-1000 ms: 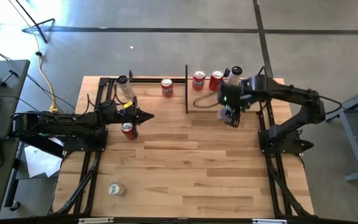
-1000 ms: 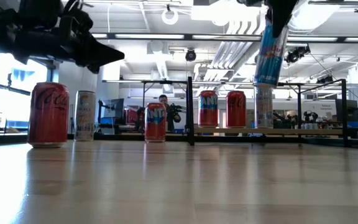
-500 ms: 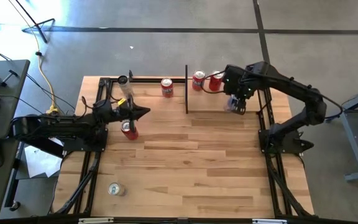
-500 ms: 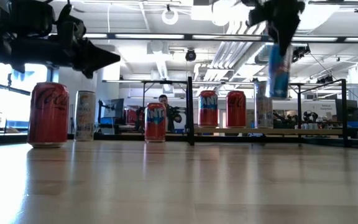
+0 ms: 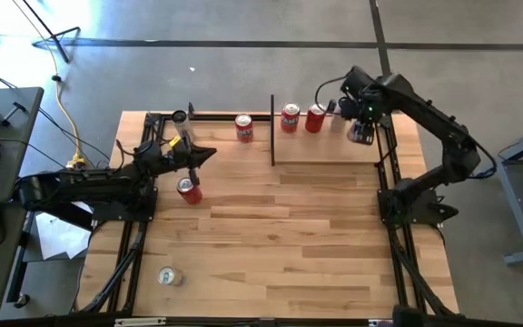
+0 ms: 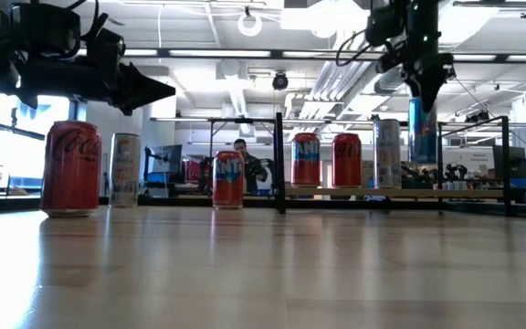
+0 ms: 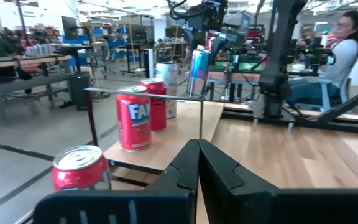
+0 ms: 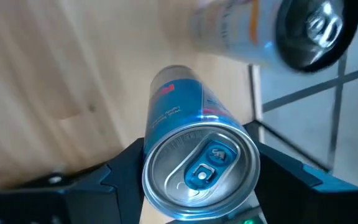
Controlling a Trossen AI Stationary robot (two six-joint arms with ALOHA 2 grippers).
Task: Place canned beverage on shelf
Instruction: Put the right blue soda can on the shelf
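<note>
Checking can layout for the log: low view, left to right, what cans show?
Coca-Cola can → pale slim can → red can → two red cans on the shelf → silver can → blue can in the right end effector.

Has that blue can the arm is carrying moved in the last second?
Yes. In the overhead view the blue can, held by the right end effector, has gone from the shelf's near edge toward its far right corner, beside the red cans on the shelf.
</note>
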